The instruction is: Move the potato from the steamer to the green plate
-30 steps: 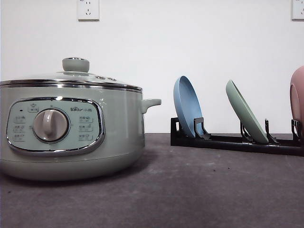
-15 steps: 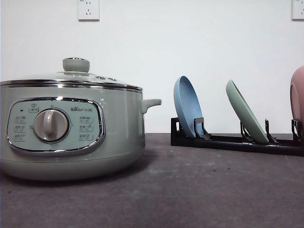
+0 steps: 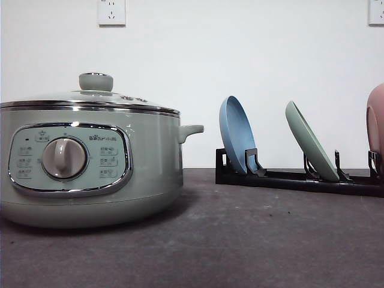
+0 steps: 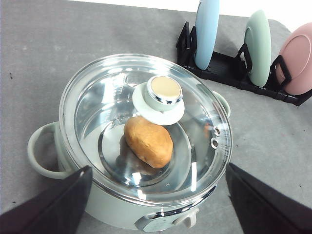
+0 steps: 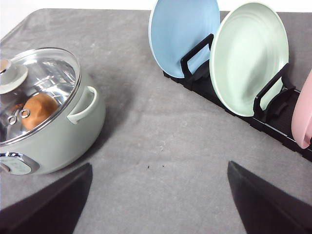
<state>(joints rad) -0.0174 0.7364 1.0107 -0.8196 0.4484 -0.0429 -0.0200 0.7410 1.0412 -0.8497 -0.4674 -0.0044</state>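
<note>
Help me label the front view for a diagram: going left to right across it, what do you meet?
steamer → blue plate → green plate → pink plate, the three plates standing on edge in a black rack.

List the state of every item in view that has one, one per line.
steamer: closed, glass lid on.
glass lid: seated on the steamer.
potato: inside the steamer, under the lid.
green plate: standing on edge in the rack.
blue plate: standing in the rack.
pink plate: standing in the rack.
</note>
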